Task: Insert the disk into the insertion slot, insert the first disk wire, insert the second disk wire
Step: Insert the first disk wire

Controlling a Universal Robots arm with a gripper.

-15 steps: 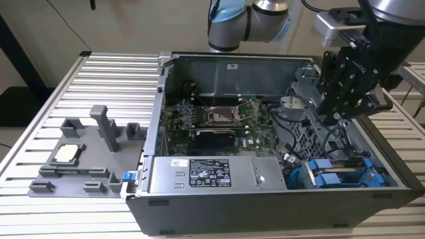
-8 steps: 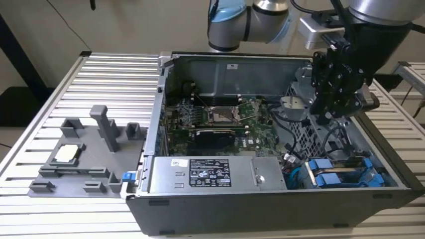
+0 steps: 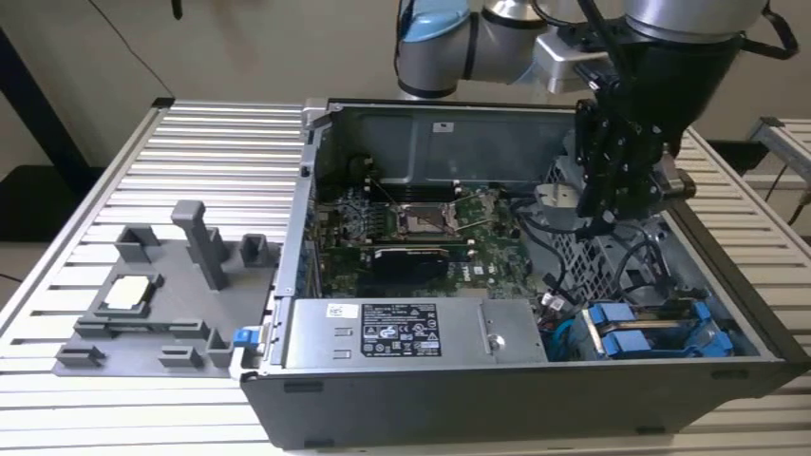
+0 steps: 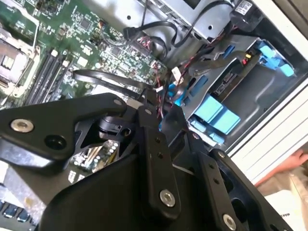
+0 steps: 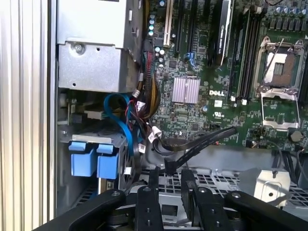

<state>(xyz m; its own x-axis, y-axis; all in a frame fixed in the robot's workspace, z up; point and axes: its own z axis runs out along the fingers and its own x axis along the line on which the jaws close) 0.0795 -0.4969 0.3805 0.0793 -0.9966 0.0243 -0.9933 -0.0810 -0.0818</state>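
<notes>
The tool [image 3: 595, 226] hangs inside the open computer case [image 3: 507, 408], above the perforated metal shelf [image 5: 226, 180] at the case side toward the exterior view's right. The free end of a black flat wire [image 5: 202, 142] lies right at the tool tip in both wire-facing wrist views [image 4: 110, 82]. Whether the tool is clenched on that end or released cannot be told.

Beyond the tool lies the green motherboard [image 3: 419, 237], with its empty processor socket [image 5: 279, 67]. The grey power-supply box [image 3: 393, 332] sits along the near wall of the case.

The disk [image 3: 628, 342], in its blue carrier, is seated in the insertion slot [image 3: 659, 332] of the grey drive cage, in the near corner of the case toward the exterior view's right. A bundle of thin wires [image 5: 142, 120] runs just beside the cage.

The case stands on the ribbed metal counter [image 3: 216, 152], on the half toward the exterior view's right edge. A grey fixture plate [image 3: 140, 313] rests near the counter's opposite edge, well apart from the tool
</notes>
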